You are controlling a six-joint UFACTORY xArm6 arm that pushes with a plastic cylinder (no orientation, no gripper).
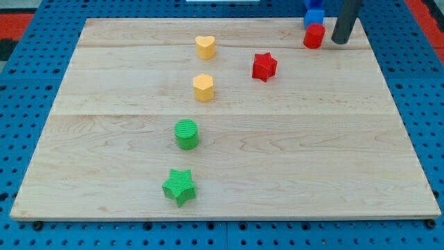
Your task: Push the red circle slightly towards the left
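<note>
Just beside the red circle point(313, 36), on the view's right, stands my tip point(339, 42), holding nothing.

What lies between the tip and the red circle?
Nothing: in the camera view, my tip stands just to the view's right of the red circle, with only a narrow strip of bare board between them.

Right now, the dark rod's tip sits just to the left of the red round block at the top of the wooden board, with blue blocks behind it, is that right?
Not quite. In the camera view, my tip sits just to the view's right of the red circle block, not its left. The rest holds: both are at the top of the wooden board, with the blue blocks behind.
</note>
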